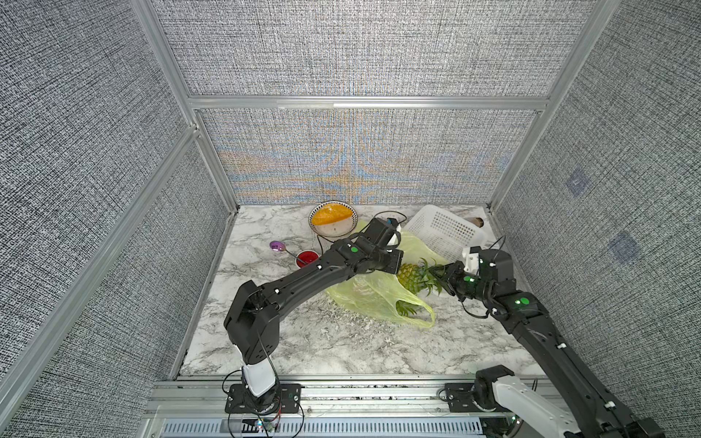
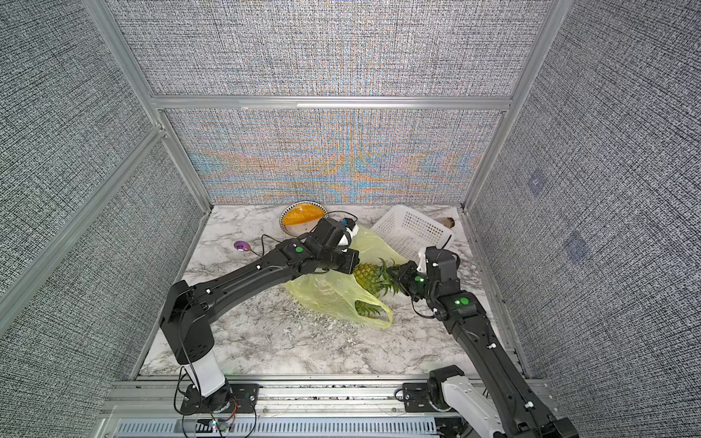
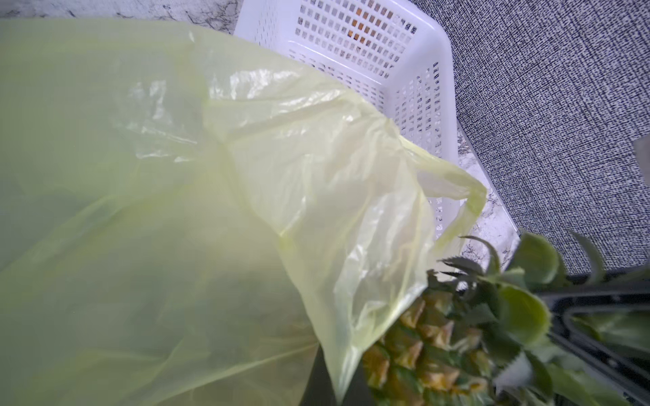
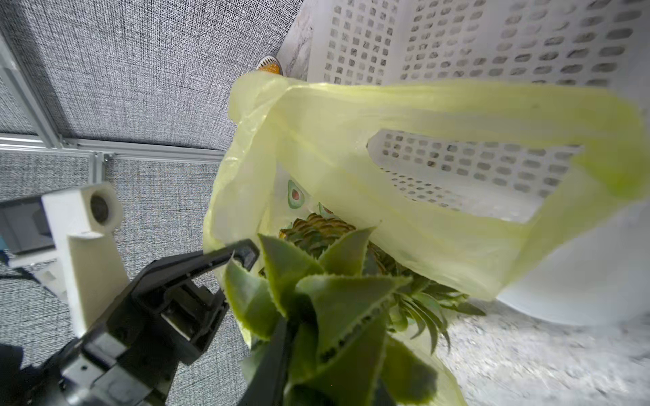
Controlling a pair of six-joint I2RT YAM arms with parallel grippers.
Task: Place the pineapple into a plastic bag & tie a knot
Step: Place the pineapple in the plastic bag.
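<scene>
Yellow-green plastic bag in closed left pincer (right pincer grips pineapple leaves).

Two pineapples, one plastic bag (yellow-green, translucent), one white perforated basket, one bowl, one small red cup, one purple-headed utensil, one brown object far right, two robot arms: left arm, right arm.
</scene>
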